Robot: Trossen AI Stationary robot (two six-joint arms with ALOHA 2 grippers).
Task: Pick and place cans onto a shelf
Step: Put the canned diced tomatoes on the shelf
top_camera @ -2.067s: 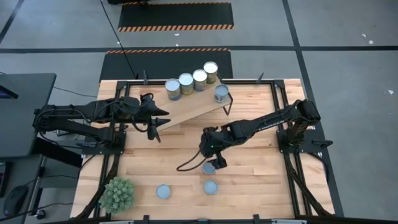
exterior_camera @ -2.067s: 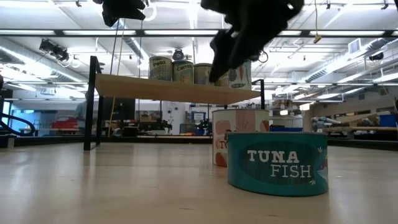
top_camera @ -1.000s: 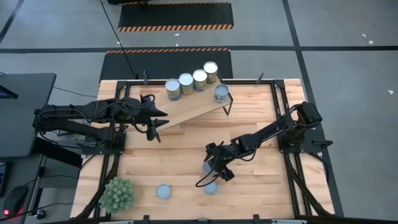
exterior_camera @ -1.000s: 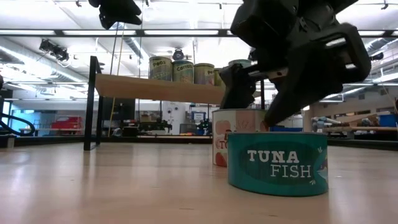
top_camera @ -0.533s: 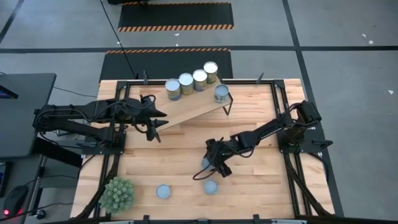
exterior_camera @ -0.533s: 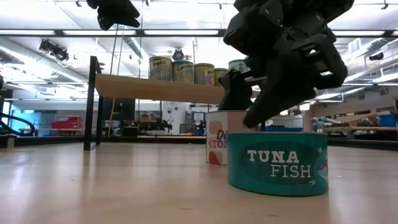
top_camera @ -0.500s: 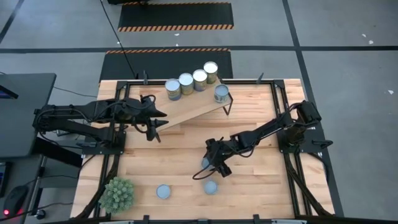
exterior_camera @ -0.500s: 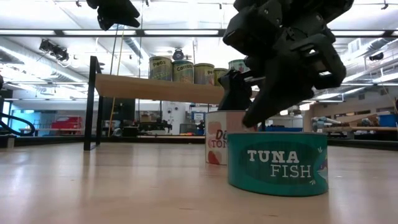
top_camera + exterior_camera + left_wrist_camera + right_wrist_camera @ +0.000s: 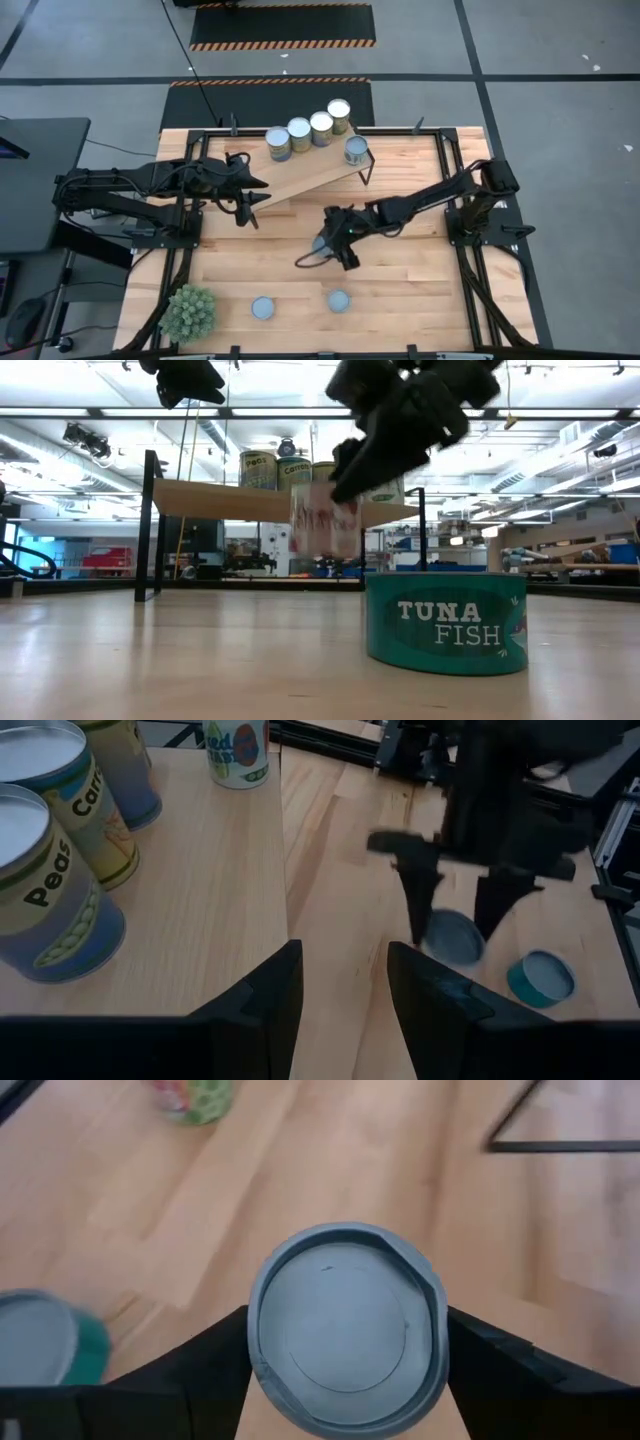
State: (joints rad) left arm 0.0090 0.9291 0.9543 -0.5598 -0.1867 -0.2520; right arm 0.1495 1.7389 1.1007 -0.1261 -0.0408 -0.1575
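Note:
Five cans stand on the tilted light-wood shelf [image 9: 300, 175]: four in a row [image 9: 299, 133] and one [image 9: 356, 150] at its right end. My right gripper [image 9: 326, 241] is shut on a can with a blue-grey top [image 9: 345, 1340], which is off the table in the low view [image 9: 325, 520]. A teal tuna can [image 9: 445, 622] and another flat can [image 9: 263, 308] rest on their bases near the table's near edge. My left gripper [image 9: 340, 990] is open and empty, hovering over the shelf's left end [image 9: 250, 190]. My right gripper pinches the can between its two fingers, one on each opposite side of the wall just under the top rim [image 9: 255, 1355]. The fingers [image 9: 500, 1365] come from above, pointing down. The can is upright and lifted clear of the table.
A spiky green plant [image 9: 190, 312] stands at the near left corner. The shelf's thin black legs [image 9: 147, 525] stand between the shelf and the table. Bare tabletop [image 9: 240, 260] lies between the shelf and the near cans.
My right gripper has closed on the can beside the tuna can and risen with it, moving toward the far edge and a little left, toward the shelf. The can, standing on the table before, is now lifted clear. The tuna can has stayed in place.

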